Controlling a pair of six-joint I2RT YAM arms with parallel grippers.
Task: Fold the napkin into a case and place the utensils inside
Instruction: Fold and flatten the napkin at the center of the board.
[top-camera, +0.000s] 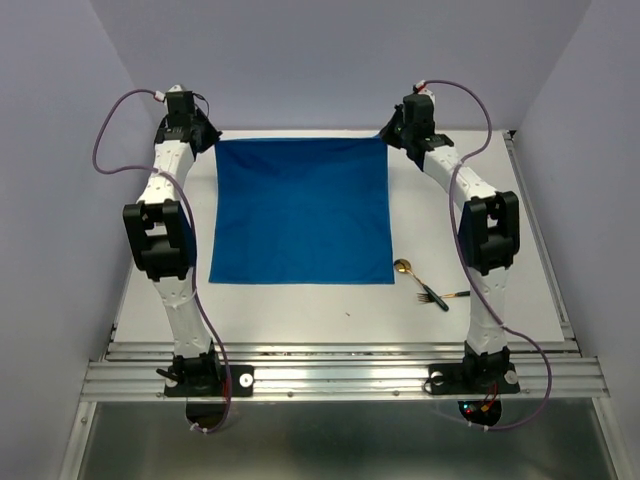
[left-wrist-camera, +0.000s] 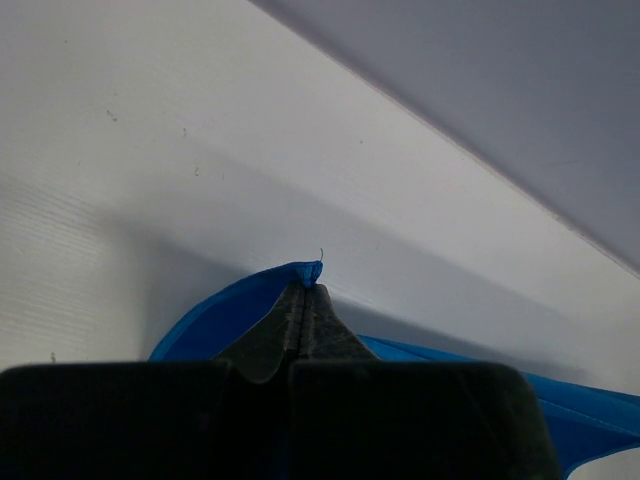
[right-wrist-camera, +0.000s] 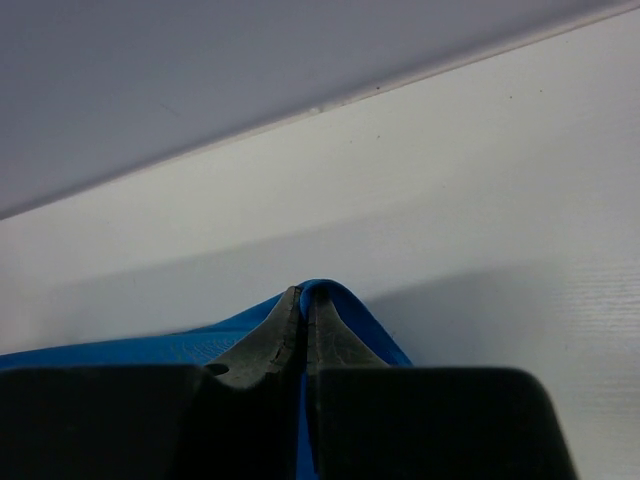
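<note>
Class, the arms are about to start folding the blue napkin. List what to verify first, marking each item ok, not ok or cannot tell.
1. The left gripper is shut on the far left corner of the napkin: ok.
2. The right gripper is shut on the far right corner: ok.
3. The napkin lies spread flat, no bunching seen from above: ok.
4. The spoon and fork lie off the cloth, by its near right corner: ok.
5. The cloth's near edge rests on the table, not overhanging: ok.
6. Depth of cloth inside each pinch: cannot tell.
</note>
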